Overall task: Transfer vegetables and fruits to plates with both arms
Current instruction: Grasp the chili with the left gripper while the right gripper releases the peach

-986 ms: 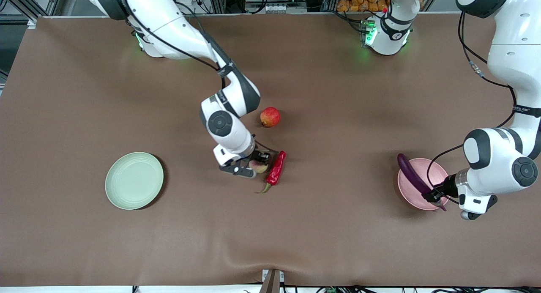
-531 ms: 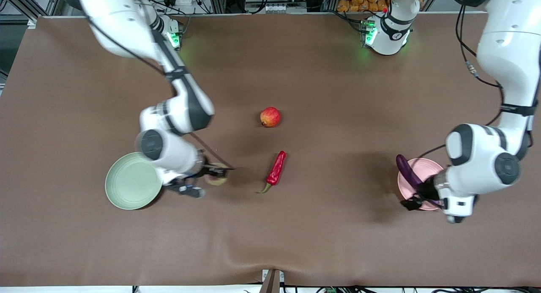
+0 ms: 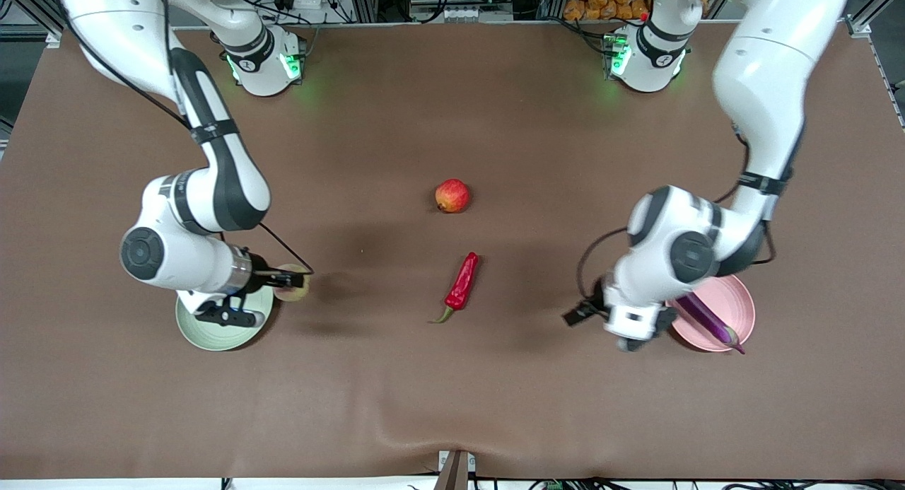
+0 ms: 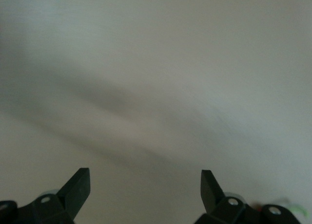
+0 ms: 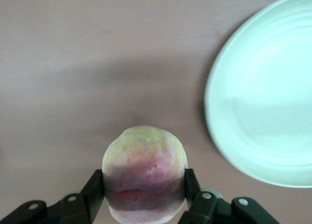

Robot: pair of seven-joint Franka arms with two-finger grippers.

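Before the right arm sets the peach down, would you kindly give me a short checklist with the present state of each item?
1. Peach clamped in the right gripper: ok, a finger on each side.
2. Peach over the green plate: not ok, it hangs beside the rim, over the table.
3. Green plate free to receive it: ok in the right wrist view; the arm covers part of it in the front view.
4. Left gripper out of the way: ok, open, holding nothing, over the table beside the pink plate.
5. Eggplant delivered: ok, it lies on the pink plate.
6. Chili and red fruit still to move: both on the table.
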